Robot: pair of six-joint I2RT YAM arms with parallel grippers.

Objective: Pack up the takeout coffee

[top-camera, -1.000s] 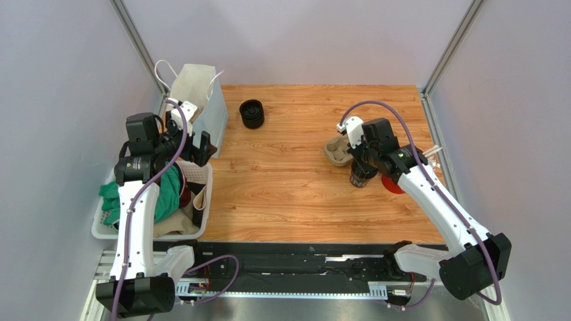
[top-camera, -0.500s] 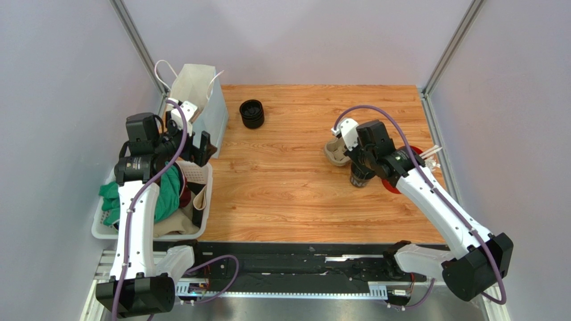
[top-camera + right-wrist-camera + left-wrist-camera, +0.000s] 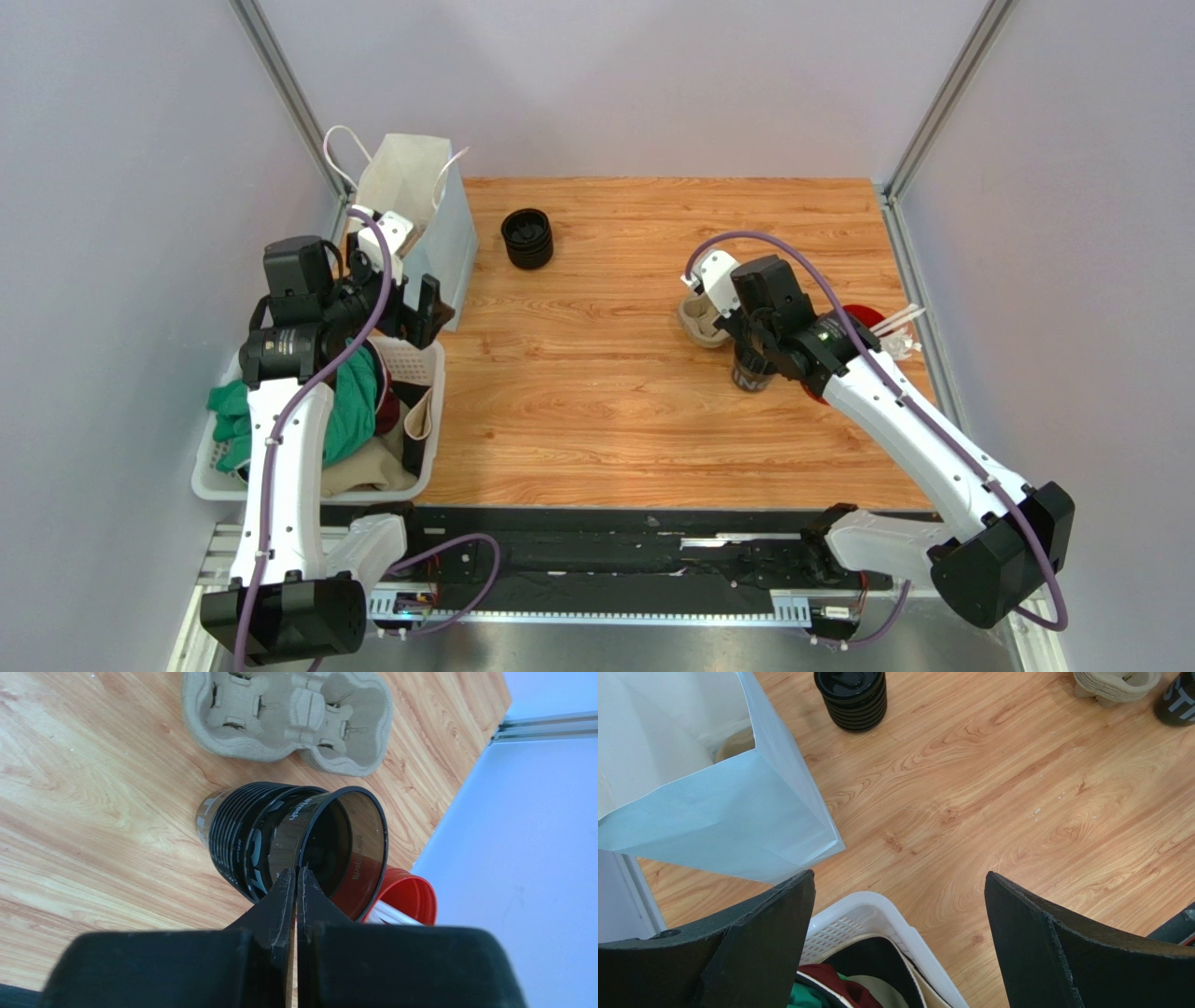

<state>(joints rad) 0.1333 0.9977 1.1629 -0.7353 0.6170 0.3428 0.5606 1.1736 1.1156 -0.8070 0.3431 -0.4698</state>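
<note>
A stack of black cup lids stands at the back of the table by the paper bag; it also shows in the left wrist view [image 3: 852, 696]. A stack of dark see-through cups, open-topped, stands next to the cardboard cup tray [image 3: 288, 714]. My right gripper [image 3: 296, 878] is shut on the top cup's rim, one finger inside and one outside. In the top view the right gripper [image 3: 751, 350] is over this stack [image 3: 751, 375] beside the tray [image 3: 701, 319]. My left gripper [image 3: 899, 878] is open and empty above the white basket.
A red cup with white straws [image 3: 863, 319] stands just right of the held cup, seen also in the right wrist view [image 3: 410, 896]. A white paper bag [image 3: 414, 196] stands at the back left. The white basket [image 3: 211, 476] of clothes sits at the left edge.
My right wrist has swung left toward the cup tray, still shut on the open cup, uncovering more of the red cup. The left arm has not moved.
</note>
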